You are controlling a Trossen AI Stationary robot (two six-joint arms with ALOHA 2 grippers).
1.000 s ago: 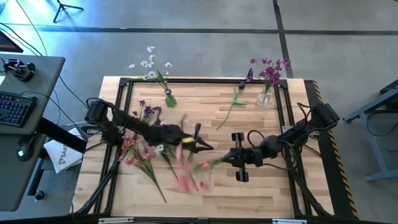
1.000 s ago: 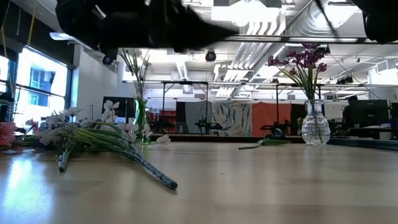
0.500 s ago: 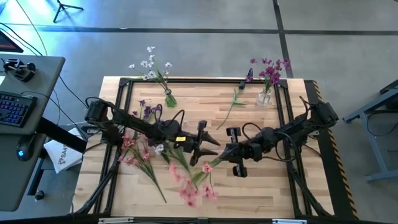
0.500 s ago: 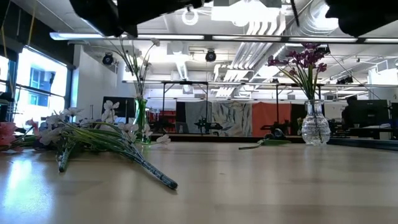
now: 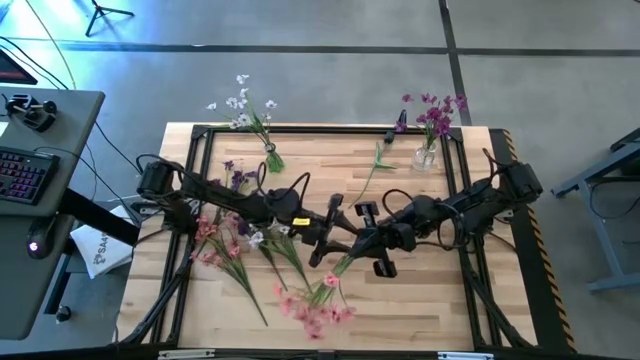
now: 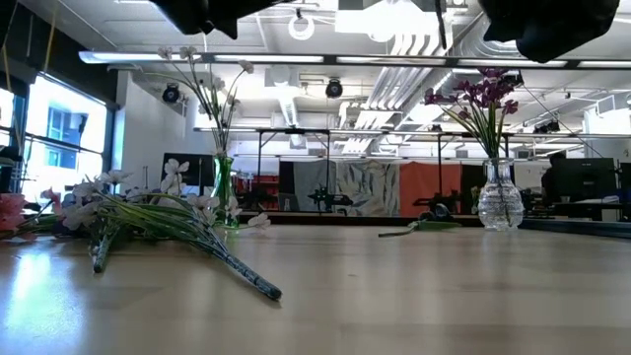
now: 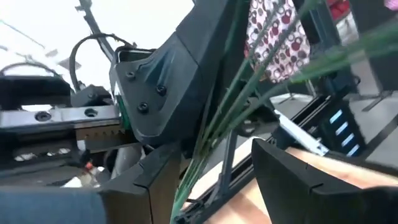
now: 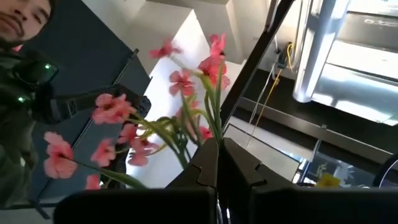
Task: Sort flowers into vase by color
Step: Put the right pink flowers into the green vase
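High view: the right gripper (image 5: 362, 240) is clamped on the stems of a pink flower bunch (image 5: 318, 302), blossoms hanging beyond its fingertips; the left gripper (image 5: 330, 232) sits just beside it — fingers apart around the same stems.

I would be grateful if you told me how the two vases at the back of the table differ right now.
The left vase is slim and green-tinted; the right vase is clear, rounder and wider. The left vase holds white flowers; the right vase holds purple flowers. From above, the left vase stands on the table's back edge left of centre, the right vase near the back right corner. Both stand upright, with stems fanning out above them.
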